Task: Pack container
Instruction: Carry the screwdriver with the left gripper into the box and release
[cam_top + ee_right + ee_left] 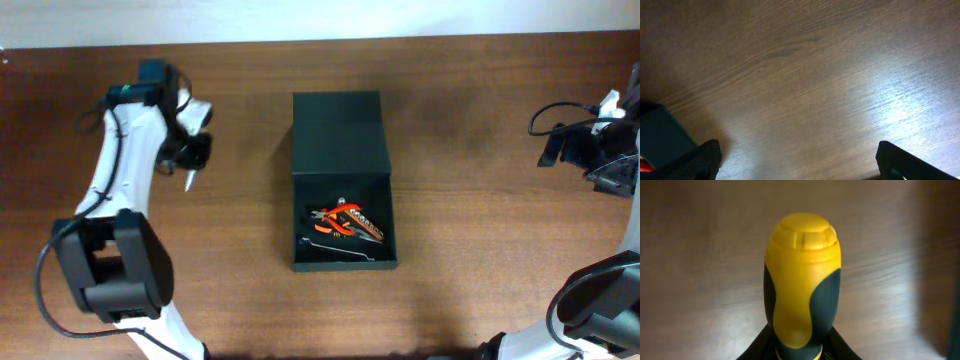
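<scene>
A yellow-handled screwdriver (802,280) is clamped in the left gripper (192,150) (container (338,130) lid thrown back), and the right gripper (797,152) is held wide open.

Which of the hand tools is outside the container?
The yellow-and-black-handled tool, gripped by the left pincer; the orange pliers and thin metal key lie inside the container.

No legible text anywhere, labels perhaps blurred

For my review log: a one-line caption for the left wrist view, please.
Left claw grips a yellow-and-black screwdriver handle, wooden table blurred behind.
</scene>
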Robot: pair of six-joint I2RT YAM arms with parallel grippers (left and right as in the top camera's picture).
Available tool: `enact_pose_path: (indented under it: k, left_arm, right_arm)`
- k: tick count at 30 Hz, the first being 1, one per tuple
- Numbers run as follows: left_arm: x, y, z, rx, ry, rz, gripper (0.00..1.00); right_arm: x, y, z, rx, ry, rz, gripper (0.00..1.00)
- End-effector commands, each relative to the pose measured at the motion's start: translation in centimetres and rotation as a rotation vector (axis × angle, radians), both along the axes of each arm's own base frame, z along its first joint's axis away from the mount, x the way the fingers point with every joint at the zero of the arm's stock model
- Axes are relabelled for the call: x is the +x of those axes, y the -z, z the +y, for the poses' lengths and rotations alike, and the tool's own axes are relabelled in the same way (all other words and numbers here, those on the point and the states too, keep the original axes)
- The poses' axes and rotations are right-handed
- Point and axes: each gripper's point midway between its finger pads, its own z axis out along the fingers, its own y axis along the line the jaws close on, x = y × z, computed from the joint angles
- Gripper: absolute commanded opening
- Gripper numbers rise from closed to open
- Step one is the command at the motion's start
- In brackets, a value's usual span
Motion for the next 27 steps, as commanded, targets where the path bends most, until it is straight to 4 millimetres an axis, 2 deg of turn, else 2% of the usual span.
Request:
enact_pose_path:
  k: [1, 2, 6, 7, 10, 13, 17, 18, 23, 27]
  left_arm:
    - [2.1, -4.5, -6.7, -0.033, 0.244, -0.124, 0.02]
    - [2.3, -6.3, -10.1, -0.034, 0.409, -0.169, 0.02]
    - [0.7, -9.0, -17.8, -0.032, 0.815, -0.241, 0.02]
    - [-0.5, -9.2, -20.5, -0.058, 0.948, -0.255, 0.02]
    - [-3.1, -9.1, -25.4, -0.133, 1.169, -0.265, 0.02]
    - [-5.2, -8.3, -28.5, -0.15, 1.268, -0.244, 0.02]
    - [-6.9, -6.4, -30.0, -0.158, 1.313, -0.169, 0.02]
    - [-7.2, -5.4, -29.9, -0.161, 1.308, -0.13, 0.02]
    - [-7.4, -2.6, -29.2, -0.164, 1.271, -0.043, 0.02]
    - [-8.6, -0.4, -28.3, -0.164, 1.262, 0.033, 0.02]
  right_arm:
    - [-0.1, 0.0, 0.1, 0.007, -0.006, -0.002, 0.99]
    - [-0.1, 0.0, 0.1, 0.006, -0.01, -0.004, 0.99]
    - [0.0, 0.0, 0.1, 0.006, -0.01, -0.005, 0.99]
    - [0.0, 0.0, 0.1, 0.006, -0.01, -0.005, 0.99]
    - [0.0, 0.0, 0.1, 0.005, -0.01, -0.006, 0.99]
    - [0.0, 0.0, 0.1, 0.006, -0.01, -0.005, 0.99]
    - [0.0, 0.0, 0.1, 0.006, -0.01, -0.005, 0.99]
    - [0.0, 0.0, 0.1, 0.005, -0.012, -0.005, 0.99]
    - [0.0, 0.0, 0.1, 0.005, -0.013, -0.005, 0.99]
    - [0.0, 0.0, 0.1, 0.005, -0.013, -0.006, 0.99]
